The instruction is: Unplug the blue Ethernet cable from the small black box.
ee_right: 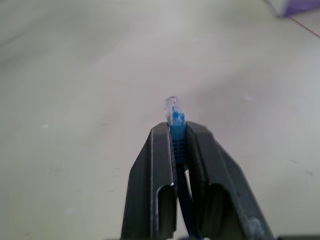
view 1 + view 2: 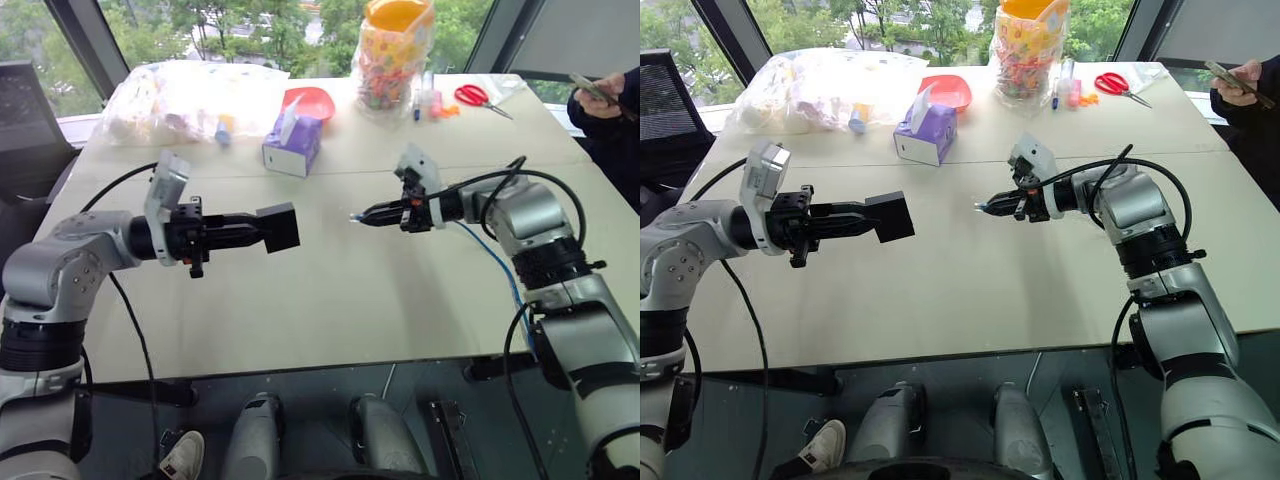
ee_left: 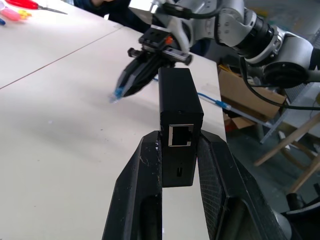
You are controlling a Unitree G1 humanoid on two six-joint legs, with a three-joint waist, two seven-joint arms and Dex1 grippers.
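Note:
My left gripper (image 2: pixel 262 231) is shut on the small black box (image 2: pixel 279 227), holding it level above the table. In the left wrist view the box (image 3: pixel 179 117) sits between the fingers (image 3: pixel 137 185) with its port facing the camera and nothing in it. My right gripper (image 2: pixel 368 215) is shut on the blue Ethernet cable (image 2: pixel 497 262) just behind its clear plug (image 1: pixel 172 109), which sticks out past the fingertips. Plug and box are apart, with a gap of bare table between them. The cable trails back along my right arm and off the table's near edge.
A purple tissue box (image 2: pixel 292 145) stands behind the gap between the grippers. Further back lie a clear bag of items (image 2: pixel 185 97), a red bowl (image 2: pixel 310 100), a candy jar (image 2: pixel 395 50) and red scissors (image 2: pixel 478 97). A person (image 2: pixel 610 110) sits at the far right corner.

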